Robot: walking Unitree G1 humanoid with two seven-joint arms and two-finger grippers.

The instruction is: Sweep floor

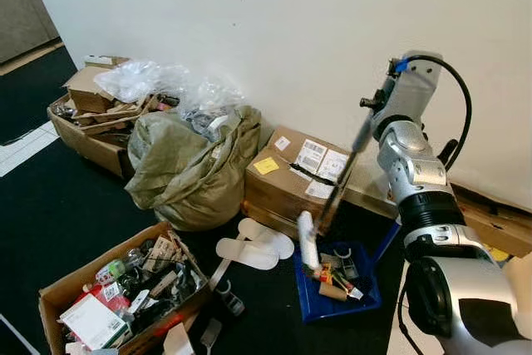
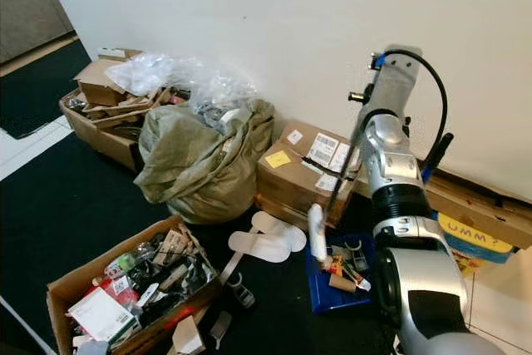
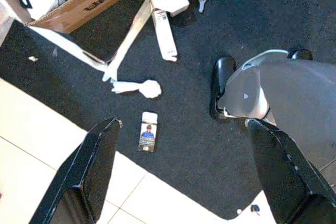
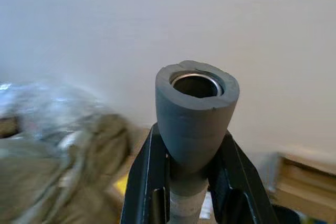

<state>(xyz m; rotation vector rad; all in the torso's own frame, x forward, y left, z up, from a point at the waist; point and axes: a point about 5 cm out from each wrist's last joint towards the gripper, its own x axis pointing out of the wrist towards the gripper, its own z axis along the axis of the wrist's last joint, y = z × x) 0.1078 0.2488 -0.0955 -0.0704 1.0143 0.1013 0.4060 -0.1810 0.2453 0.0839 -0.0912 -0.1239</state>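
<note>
My right gripper (image 4: 190, 135) is raised by the white wall and shut on the grey foam grip of a long handle (image 4: 197, 103). In the left eye view the handle (image 1: 341, 176) slants down from the gripper (image 1: 366, 122) to the floor beside a blue dustpan (image 1: 312, 301) that holds small litter. My left gripper (image 3: 184, 124) hangs open above black carpet, with nothing between its fingers (image 3: 84, 182). Below it lie a small printed packet (image 3: 148, 139), a crumpled paper (image 3: 149, 88) and strips of cardboard (image 3: 165, 30). My own foot (image 3: 247, 93) stands next to them.
A stuffed green sack (image 1: 191, 168) and a taped cardboard box (image 1: 295, 176) stand against the wall. Two white slippers (image 1: 253, 247) lie before them. An open box of junk (image 1: 125, 293) sits front left. More boxes with plastic wrap (image 1: 91, 114) stand back left. White tiles (image 3: 31, 145) border the carpet.
</note>
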